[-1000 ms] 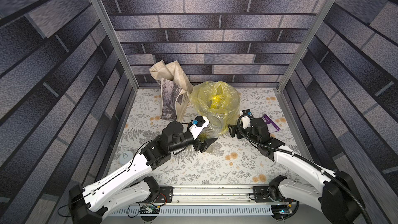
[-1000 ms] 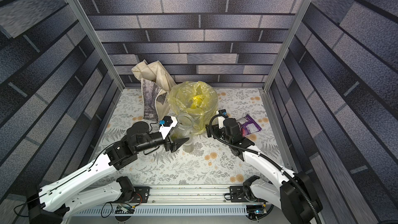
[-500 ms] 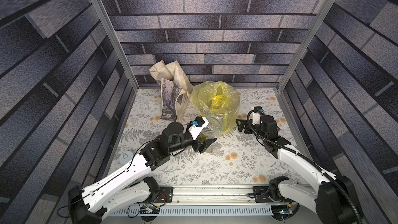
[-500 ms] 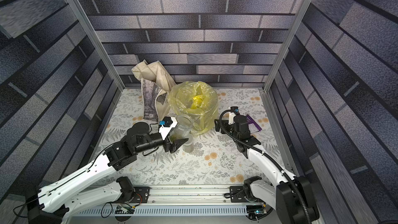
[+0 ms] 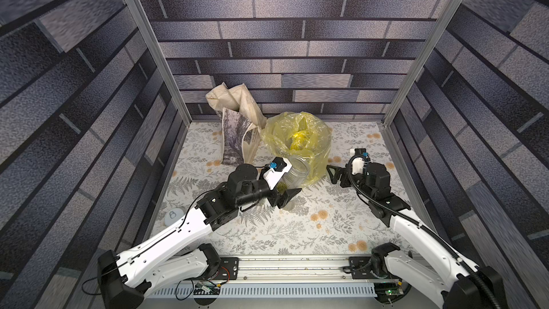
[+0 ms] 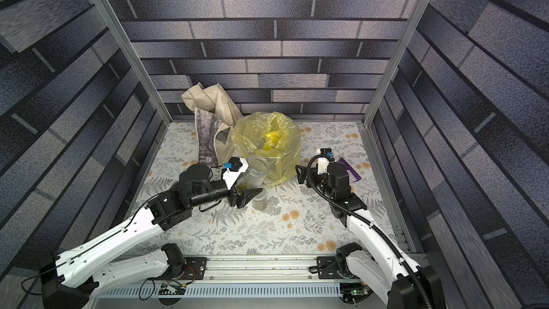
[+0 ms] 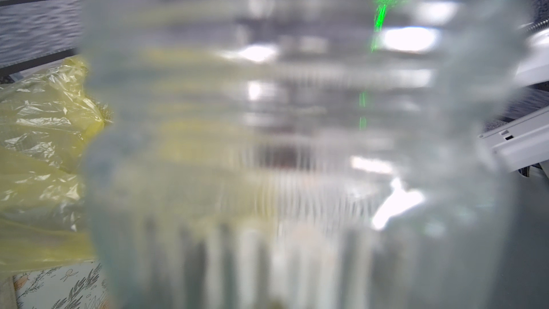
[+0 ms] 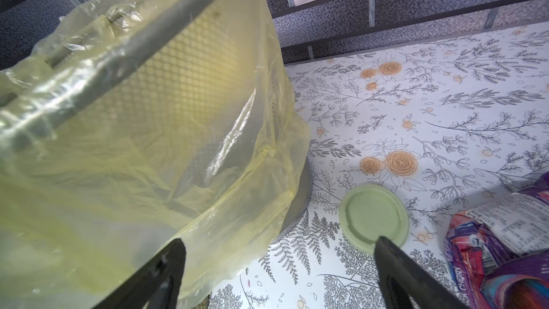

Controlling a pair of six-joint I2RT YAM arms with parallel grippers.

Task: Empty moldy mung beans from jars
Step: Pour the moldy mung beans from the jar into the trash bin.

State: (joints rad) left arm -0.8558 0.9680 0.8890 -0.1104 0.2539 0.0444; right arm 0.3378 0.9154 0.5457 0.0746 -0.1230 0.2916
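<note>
Since the right fingers [image 8: 395,269] have drawn back rightward, spread and empty, leaving the green lid [image 8: 374,214] on the desk [image 8: 445,54] beside the bin [image 8: 178,69], the ribbed jar [image 5: 294,170] pinched in the left fingers [image 5: 289,194] at the bin's near side stands open, so its beans [image 5: 281,186] can likely be tipped in

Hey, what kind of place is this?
Probably a staged robot test cell, not a real home: printed brick wall panels on aluminium posts, a floral-papered table, and robot arms mounted on a rail.
</note>
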